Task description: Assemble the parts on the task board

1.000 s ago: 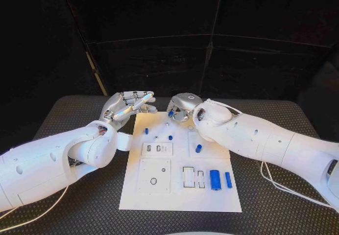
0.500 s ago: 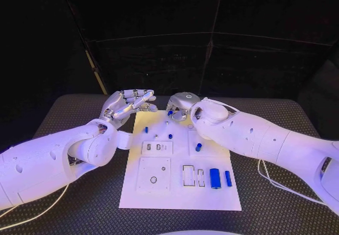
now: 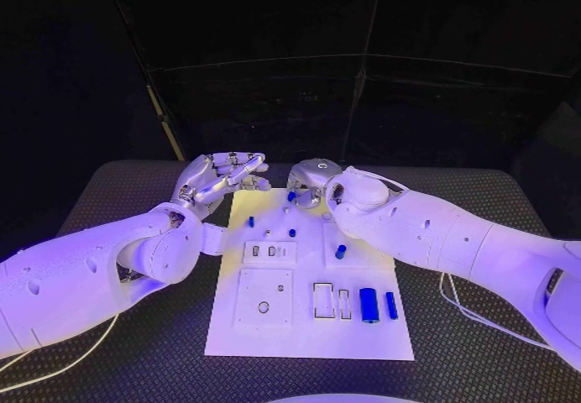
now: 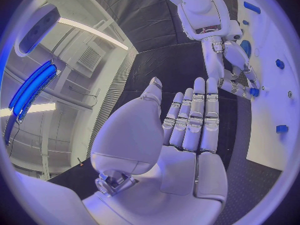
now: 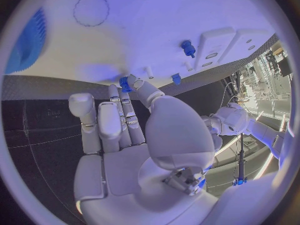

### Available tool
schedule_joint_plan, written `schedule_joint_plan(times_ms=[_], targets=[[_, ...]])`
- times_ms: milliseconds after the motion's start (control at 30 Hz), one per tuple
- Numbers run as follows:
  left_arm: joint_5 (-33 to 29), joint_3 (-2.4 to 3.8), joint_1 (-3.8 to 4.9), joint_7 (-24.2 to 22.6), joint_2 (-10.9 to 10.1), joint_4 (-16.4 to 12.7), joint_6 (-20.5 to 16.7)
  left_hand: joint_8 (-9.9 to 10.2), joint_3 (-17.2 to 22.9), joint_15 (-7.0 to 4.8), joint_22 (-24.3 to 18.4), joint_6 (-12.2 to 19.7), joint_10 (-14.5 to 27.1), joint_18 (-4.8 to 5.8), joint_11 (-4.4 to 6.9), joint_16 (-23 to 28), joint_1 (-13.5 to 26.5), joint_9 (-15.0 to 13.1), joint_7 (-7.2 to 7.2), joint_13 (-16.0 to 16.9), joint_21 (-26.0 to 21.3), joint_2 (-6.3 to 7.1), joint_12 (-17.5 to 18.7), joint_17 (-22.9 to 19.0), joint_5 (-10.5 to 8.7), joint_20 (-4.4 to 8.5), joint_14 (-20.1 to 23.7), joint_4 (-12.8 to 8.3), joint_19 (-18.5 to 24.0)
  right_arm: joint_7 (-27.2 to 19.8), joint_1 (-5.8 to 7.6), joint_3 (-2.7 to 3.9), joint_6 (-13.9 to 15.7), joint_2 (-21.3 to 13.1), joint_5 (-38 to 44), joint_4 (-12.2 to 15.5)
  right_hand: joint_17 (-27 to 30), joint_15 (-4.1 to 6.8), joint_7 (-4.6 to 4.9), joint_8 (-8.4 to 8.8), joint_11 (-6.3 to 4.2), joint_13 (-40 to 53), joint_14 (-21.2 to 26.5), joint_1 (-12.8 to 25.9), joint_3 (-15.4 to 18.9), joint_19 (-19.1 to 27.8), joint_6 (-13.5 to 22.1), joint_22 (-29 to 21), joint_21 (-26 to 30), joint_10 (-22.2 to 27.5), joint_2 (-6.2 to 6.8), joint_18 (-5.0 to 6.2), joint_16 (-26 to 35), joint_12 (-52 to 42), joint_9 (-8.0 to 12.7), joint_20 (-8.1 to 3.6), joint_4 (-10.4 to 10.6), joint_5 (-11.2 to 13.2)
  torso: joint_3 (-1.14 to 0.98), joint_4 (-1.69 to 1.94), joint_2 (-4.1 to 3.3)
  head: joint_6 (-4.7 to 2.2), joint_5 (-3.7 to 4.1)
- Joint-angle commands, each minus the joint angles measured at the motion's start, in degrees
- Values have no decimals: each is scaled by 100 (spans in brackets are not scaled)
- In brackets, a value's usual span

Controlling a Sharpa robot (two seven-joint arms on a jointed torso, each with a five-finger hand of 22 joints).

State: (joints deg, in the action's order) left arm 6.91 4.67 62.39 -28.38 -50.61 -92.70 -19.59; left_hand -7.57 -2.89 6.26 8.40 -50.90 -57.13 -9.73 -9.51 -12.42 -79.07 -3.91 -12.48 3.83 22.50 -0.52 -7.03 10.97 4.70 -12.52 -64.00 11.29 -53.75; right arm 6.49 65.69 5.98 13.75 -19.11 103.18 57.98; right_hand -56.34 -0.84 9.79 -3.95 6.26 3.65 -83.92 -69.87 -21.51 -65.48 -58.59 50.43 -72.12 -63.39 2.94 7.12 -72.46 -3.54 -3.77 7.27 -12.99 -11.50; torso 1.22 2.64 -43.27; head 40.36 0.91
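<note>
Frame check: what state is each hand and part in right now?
left hand: open, empty, raised.
right hand: pinches small blue part.
task board: flat on the table.
wide blue part: lying loose on the task board.

Black textured table (image 3: 484, 353), thin white cable (image 3: 478, 315)

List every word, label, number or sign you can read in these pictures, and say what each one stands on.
None can be read: the task board, its blue parts, the left hand and the right hand carry no legible writing.
The room behind, in the wrist views: any signs there are too small and blurred to read.
</note>
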Motion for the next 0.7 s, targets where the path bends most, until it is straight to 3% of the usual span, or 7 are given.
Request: schedule_joint_plan(times_ms=[33, 200, 300, 400, 567, 700], targets=[[22, 7, 11, -19, -2, -7, 75, 32, -29, 23, -5, -24, -24, -76, -7, 29, -34, 8, 3, -9, -39, -32, 20, 8, -23, -13, -25, -9, -34, 18, 17, 2, -24, -23, 32, 52, 129, -60, 3, 34, 20, 0, 22, -7, 91, 135, 213, -203, 130, 253, 123, 107, 88, -23, 10, 26, 116, 37, 1, -8, -1, -10, 6], [22, 7, 11, -20, -9, 11, 79, 32, -29, 23, -5, -24, -24, -76, -7, 29, -34, 8, 3, -9, -39, -32, 20, 8, -23, -13, -25, -9, -34, -34, 15, 2, 328, -214, -62, 334, 485, -66, -20, 29, 31, 7, 103, -76, 395, 378, 464, -641, 400, 560, 227, 176, 315, -77, 2, 39, 280, 235, -7, -14, 3, -23, 10], [22, 7, 11, -21, -24, 28, 81, 33, -30, 23, -6, -24, -24, -75, -7, 31, -34, 8, 2, -9, -40, -32, 22, 9, -23, -14, -25, -10, -33, -62, 13, 3, 562, -495, -189, 675, 536, -63, 5, 3, 26, 22, 97, -165, 488, 332, 428, -634, 409, 500, 218, 171, 351, -183, -11, 34, 339, 180, -16, -31, 7, -55, 3], [22, 7, 11, -24, -38, 47, 83, 45, -38, 26, -12, -23, -21, -75, -9, 45, -33, 10, 1, -11, -47, -34, 37, 13, -23, -15, -20, -12, -30, -74, 11, 5, 731, -838, -406, 1033, 537, -52, 10, -24, 14, 34, 82, -202, 554, 263, 359, -583, 385, 375, 211, 160, 355, -299, -21, 26, 400, 134, -9, -38, 12, -78, 22], [22, 6, 11, -28, -50, 90, 92, 48, -41, 26, -14, -25, -23, -75, -9, 49, -33, 10, 4, -11, -50, -35, 40, 14, -23, -15, -19, -13, -30, -8, 10, 11, 845, -1561, -1178, 1663, 68, -10, 40, -85, -45, 117, -66, -162, 628, -66, 181, -138, 141, -221, 211, 78, 54, -625, -37, -3, 548, 67, -32, -111, 45, -120, -1], [21, 6, 9, -32, -38, 149, 105, 50, -44, 26, -17, -31, -29, -75, -6, 54, -33, 9, 10, -10, -53, -37, 43, 16, -23, -16, -18, -13, -29, 165, 10, 18, 661, -2028, -1766, 1930, -266, 110, -70, -54, -208, 325, -149, -31, 865, -280, 258, 158, -37, -930, 407, 27, -178, -1018, -17, -99, 749, -106, -50, -167, 74, -128, -2]])
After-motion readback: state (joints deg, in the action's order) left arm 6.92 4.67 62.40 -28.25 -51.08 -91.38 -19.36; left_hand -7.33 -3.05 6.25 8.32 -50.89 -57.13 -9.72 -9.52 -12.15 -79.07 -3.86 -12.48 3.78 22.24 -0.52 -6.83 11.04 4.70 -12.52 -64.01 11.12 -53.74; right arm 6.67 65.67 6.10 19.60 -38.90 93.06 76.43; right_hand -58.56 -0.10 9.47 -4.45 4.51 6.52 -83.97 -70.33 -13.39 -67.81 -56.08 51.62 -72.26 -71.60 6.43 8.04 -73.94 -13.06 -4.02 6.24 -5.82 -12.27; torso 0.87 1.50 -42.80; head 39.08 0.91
